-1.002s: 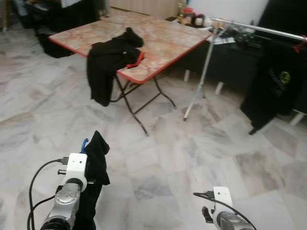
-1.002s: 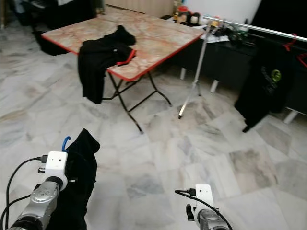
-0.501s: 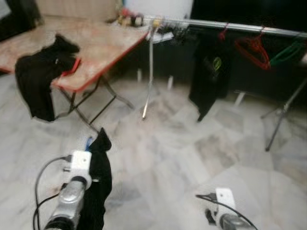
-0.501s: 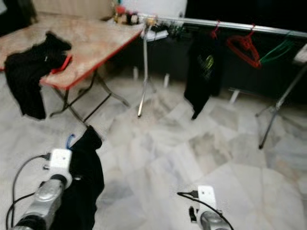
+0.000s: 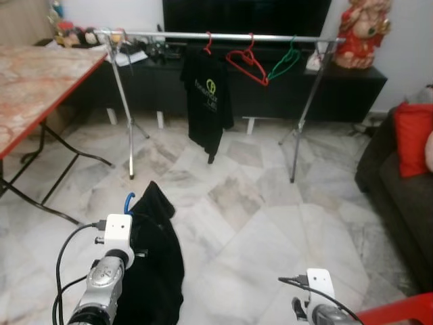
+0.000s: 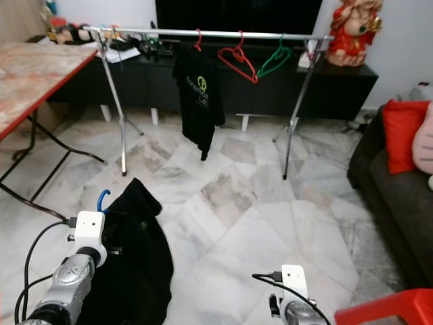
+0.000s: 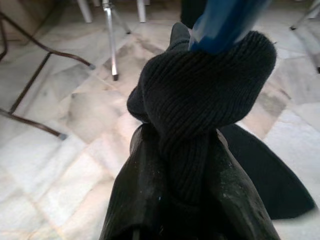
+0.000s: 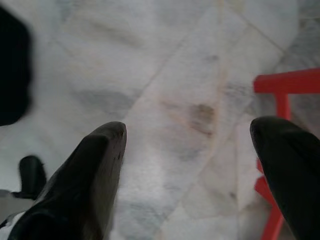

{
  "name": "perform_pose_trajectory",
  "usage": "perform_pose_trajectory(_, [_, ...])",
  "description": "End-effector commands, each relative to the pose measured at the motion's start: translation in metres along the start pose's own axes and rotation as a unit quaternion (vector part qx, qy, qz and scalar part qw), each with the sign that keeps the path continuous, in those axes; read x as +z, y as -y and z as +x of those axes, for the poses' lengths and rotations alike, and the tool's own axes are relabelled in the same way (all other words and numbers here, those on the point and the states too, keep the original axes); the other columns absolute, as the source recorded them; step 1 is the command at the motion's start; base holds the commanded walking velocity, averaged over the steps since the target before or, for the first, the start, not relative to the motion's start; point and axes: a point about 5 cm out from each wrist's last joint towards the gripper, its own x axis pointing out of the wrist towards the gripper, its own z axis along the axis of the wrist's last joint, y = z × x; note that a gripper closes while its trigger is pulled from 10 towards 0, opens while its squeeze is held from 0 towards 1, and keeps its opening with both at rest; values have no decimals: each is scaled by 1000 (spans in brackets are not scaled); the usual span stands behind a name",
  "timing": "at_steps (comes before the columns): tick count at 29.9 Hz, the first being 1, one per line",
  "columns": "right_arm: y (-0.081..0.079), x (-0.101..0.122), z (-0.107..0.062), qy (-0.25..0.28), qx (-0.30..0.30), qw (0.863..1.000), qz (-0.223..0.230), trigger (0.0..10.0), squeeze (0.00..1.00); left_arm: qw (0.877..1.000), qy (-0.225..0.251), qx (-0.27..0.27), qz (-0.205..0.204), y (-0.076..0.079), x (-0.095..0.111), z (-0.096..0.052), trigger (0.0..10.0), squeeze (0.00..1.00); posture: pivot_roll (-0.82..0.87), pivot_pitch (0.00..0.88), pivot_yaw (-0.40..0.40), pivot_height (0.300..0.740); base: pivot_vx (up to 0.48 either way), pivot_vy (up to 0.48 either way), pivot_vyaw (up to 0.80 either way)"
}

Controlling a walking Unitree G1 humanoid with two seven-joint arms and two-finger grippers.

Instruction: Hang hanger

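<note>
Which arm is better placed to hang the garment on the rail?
Left. The left gripper already holds the black garment on its blue hanger; the right gripper is open and empty, low above the floor.

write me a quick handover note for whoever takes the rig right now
Left gripper: shut on the black garment, which is on a blue hanger, held low in front of the robot.
Right gripper: open, empty, hanging idle above the floor.
Clothes rail stands ahead, carrying a black shirt, a red hanger and a green hanger.
Done: garment picked up.
Left: walk closer, hook the blue hanger on the rail.
</note>
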Motion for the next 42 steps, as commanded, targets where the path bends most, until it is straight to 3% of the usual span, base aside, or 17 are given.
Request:
perform_pose_trajectory(1, [0, 4, 0, 10, -1, 1000, 6, 10000, 0, 1000, 15, 7, -2, -5, 8, 3, 10000, 0, 51, 0, -28, 740, 296, 0, 0])
perform_pose_trajectory(42, [1, 15, 0, 15, 5, 1000, -12, 10000, 0, 999, 22, 24, -15, -10, 15, 6, 10000, 0, 30, 0, -46, 740, 321, 0, 25])
